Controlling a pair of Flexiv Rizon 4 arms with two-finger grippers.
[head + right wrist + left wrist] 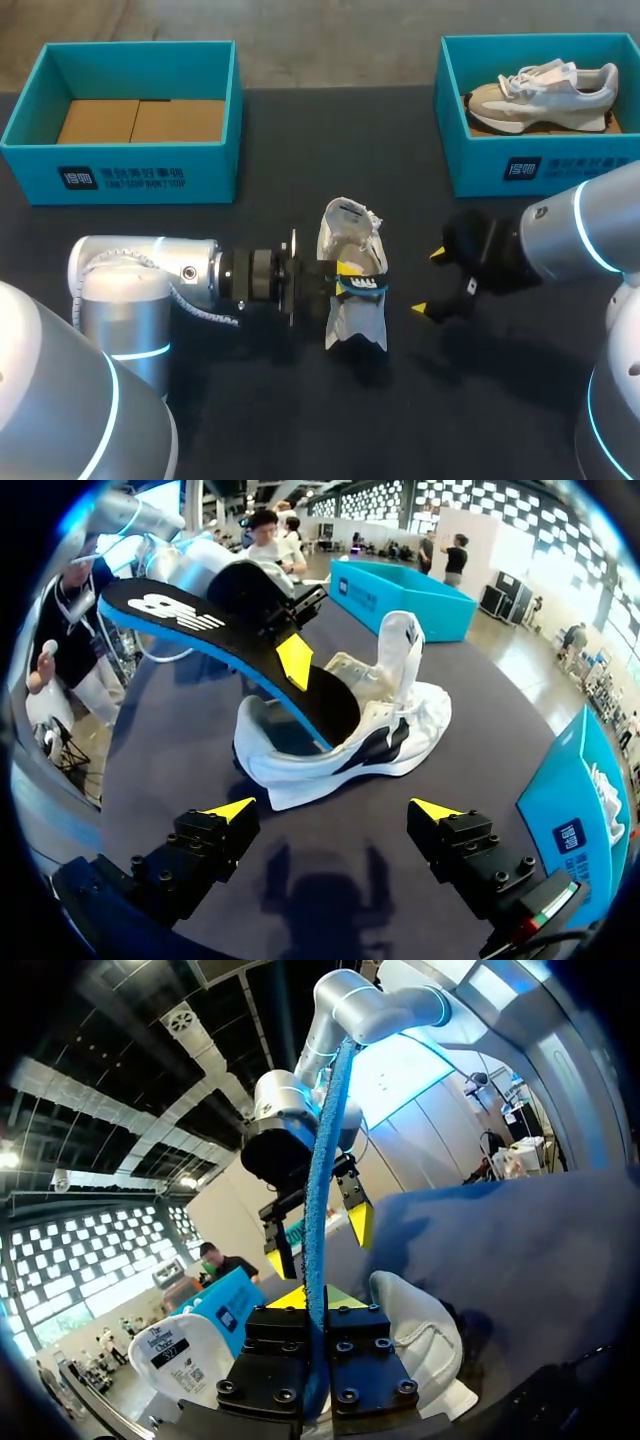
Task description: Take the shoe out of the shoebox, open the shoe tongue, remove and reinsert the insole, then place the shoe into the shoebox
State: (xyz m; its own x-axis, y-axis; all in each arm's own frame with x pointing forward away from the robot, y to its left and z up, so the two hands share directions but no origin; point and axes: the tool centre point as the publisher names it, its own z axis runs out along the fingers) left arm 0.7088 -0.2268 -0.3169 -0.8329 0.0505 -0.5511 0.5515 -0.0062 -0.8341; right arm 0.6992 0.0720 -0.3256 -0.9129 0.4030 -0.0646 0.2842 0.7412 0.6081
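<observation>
Left arm's silver body fills the table's near left corner and reaches flat across to the middle. Left gripper [335, 282] is clamped on the thin black-topped, blue-bottomed foam insole [215, 630], pinched by its edge from both sides. One end of the insole dips into the white mesh sneaker [350, 740] and the rest sticks up and out over the collar. The sneaker stands on its sole mid-table, out of any box, tongue lifted. Step looks like the insole part of the task, half in and half out; can't tell from this moment whether it's being pulled out or fed back. Next move likely needs the sneaker steadied while the insole slides along its length. Right gripper [428, 283] hangs low just beside the sneaker, fingers spread wide, holding nothing, pointed at its side. Teal cardboard shoebox [120, 175] at the far left corner holds no shoe. A second teal shoebox [520, 165] at the far right corner holds a beige-and-white sneaker [540, 95].
</observation>
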